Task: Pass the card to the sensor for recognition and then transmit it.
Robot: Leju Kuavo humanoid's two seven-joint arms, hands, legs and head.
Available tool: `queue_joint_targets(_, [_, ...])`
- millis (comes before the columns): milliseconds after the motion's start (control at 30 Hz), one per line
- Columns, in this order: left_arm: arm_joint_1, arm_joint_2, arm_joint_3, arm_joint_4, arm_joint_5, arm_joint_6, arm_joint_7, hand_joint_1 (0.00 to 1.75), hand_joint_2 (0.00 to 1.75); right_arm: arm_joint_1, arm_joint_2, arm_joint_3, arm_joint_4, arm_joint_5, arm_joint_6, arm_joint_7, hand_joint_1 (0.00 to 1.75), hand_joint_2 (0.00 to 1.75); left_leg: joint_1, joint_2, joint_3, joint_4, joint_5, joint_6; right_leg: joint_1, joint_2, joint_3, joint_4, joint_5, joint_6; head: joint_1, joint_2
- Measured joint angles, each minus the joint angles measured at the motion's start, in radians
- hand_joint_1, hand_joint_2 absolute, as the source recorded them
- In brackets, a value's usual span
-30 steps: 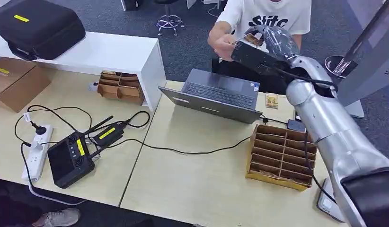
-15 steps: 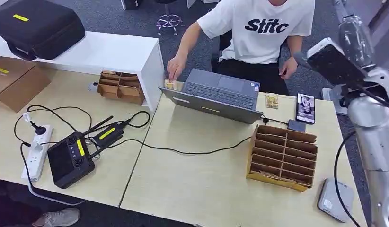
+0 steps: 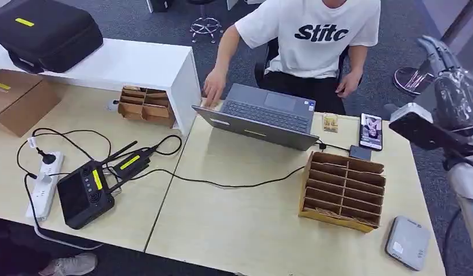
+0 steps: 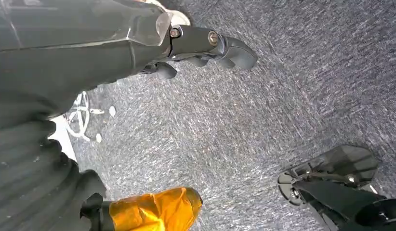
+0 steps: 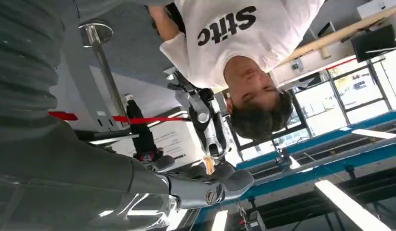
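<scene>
My right hand (image 3: 450, 95) is raised beside the table's right edge, fingers stretched upward and nothing in it. The right wrist view shows the same hand (image 5: 205, 185) with fingers apart and empty, facing a seated person in a white T-shirt (image 3: 317, 34). That person's hand (image 3: 214, 86) is down at the far left corner of the laptop (image 3: 263, 115); I cannot make out the card under it. The grey sensor box (image 3: 408, 242) lies at the table's near right corner. My left hand (image 4: 210, 45) hangs over the carpet, holding nothing.
A cardboard slot rack (image 3: 343, 190) stands by the sensor, and a second rack (image 3: 145, 104) is beside the white shelf (image 3: 125, 63). A phone (image 3: 370, 131) and a small yellowish item (image 3: 330, 122) lie behind the rack. A controller (image 3: 84, 192), cables and a power strip (image 3: 45, 184) are at left.
My right arm has swung back from the person to the table's right side, its hand now empty. The person took the card and lowered their hand to the laptop's left corner.
</scene>
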Motion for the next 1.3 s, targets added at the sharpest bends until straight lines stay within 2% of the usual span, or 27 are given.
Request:
queue_joint_targets(267, [0.0,0.0,0.004,0.0,0.006,0.001,0.002,0.0,1.75,0.015,-0.015,-0.002,-0.01,0.005,0.005,0.003,0.0,1.75,0.0,0.0,0.0,0.0,0.0,0.0,0.0,0.0,0.0,0.0,0.0,0.0,0.0,0.0])
queue_joint_targets(533, [0.001,0.002,0.043,0.0,0.042,0.019,0.01,0.0,1.75,0.102,-0.052,0.017,0.017,0.099,0.018,0.01,0.0,1.75,0.0,0.0,0.0,0.0,0.0,0.0,0.0,-0.001,0.0,0.0,0.0,0.001,0.0,0.0])
queue_joint_targets(633, [0.0,0.002,0.053,0.0,0.042,0.022,0.01,0.0,1.75,0.108,-0.055,0.031,0.06,0.124,0.028,0.02,0.0,1.75,0.0,0.0,0.0,0.0,0.0,0.0,0.0,0.0,0.0,0.0,0.0,0.001,0.0,0.0])
queue_joint_targets(900, [0.0,0.002,0.053,0.0,0.042,0.022,0.01,0.0,1.75,0.108,-0.055,0.031,0.063,0.125,0.029,0.02,0.0,1.75,0.0,0.0,0.0,0.0,0.0,0.0,0.0,0.0,0.0,0.0,0.0,0.001,0.0,0.0])
queue_joint_targets(967, [0.0,0.001,0.059,0.0,0.039,0.024,0.01,0.0,1.75,0.108,-0.055,0.045,0.098,0.139,0.032,0.027,0.0,1.75,0.0,0.0,0.0,0.0,0.0,0.0,0.0,-0.001,0.0,0.0,0.0,0.001,0.0,0.0])
queue_joint_targets(1133, [-0.001,0.0,0.06,0.0,0.024,0.025,0.011,0.0,1.75,0.109,-0.04,0.115,0.278,0.15,0.042,0.03,0.0,1.75,0.0,0.0,-0.001,0.0,0.0,0.0,0.0,-0.001,0.0,0.0,0.0,0.001,0.0,0.0])
queue_joint_targets(1300, [-0.001,0.0,0.062,0.0,0.023,0.025,0.013,0.0,1.75,0.109,-0.033,0.126,0.322,0.146,0.036,0.032,0.0,1.75,0.0,0.0,-0.001,0.0,0.0,0.0,0.0,-0.001,0.0,0.0,0.0,0.001,0.0,0.0])
